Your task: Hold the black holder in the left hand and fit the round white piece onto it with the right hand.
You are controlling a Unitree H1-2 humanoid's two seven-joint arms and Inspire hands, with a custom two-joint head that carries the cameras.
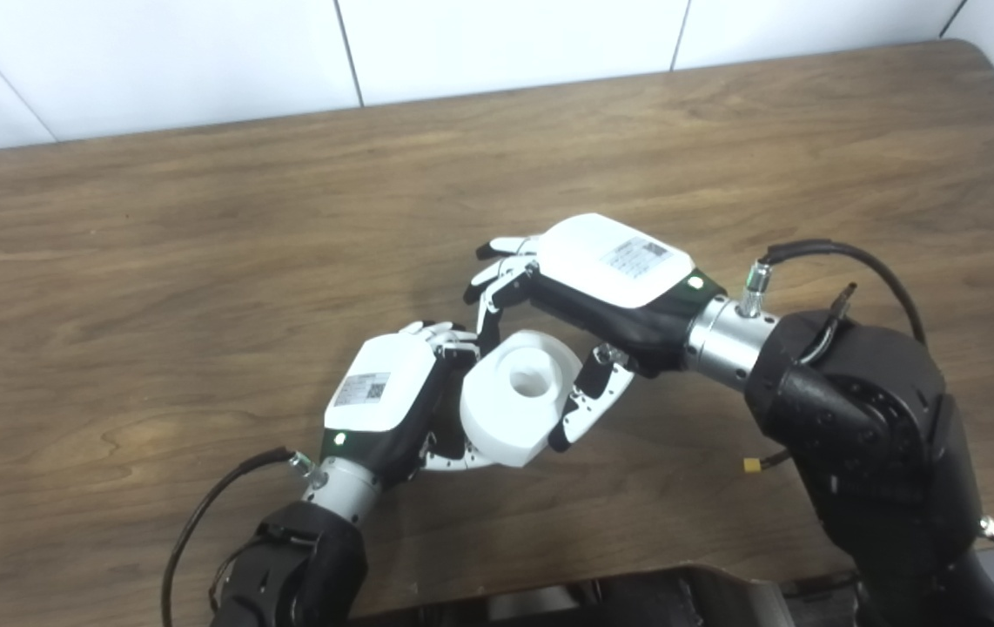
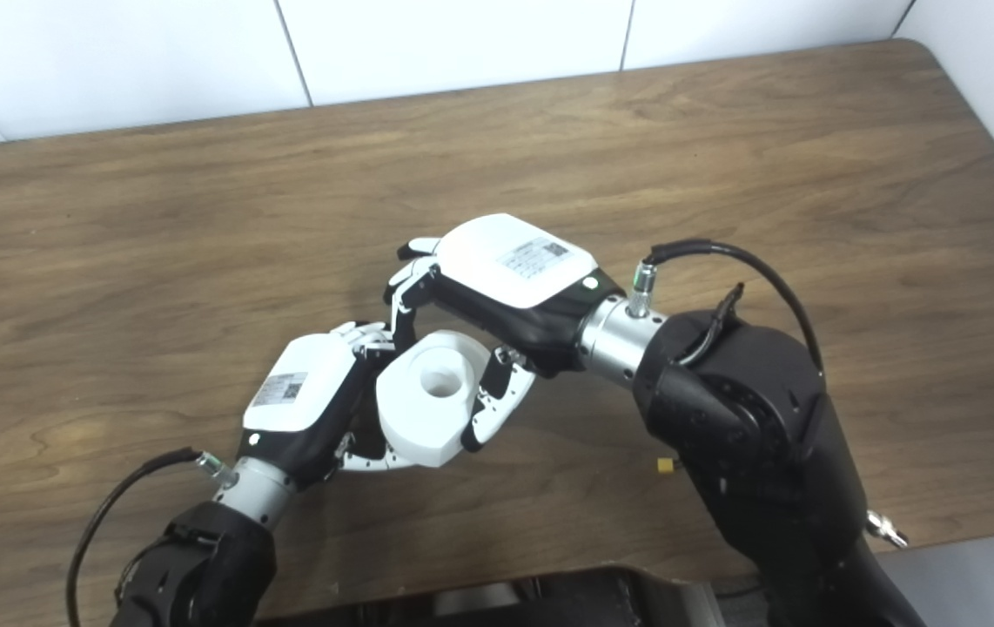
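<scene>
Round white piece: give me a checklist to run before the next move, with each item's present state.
1. Round white piece held between both hands above the table: ok.
2. Right hand has its thumb at the piece's right side: ok.
3. Left hand is closed at the piece's left side: ok.
4. Black holder visible in the left hand: cannot tell, hidden.
5. Centre hole faces up, unobstructed: ok.
6. Piece seated on the holder: cannot tell.

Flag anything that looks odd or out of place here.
Nothing looks damaged or spilled. The round white piece sits tilted between the left hand and right hand. The black holder is hidden, so its fit can't be judged.
</scene>
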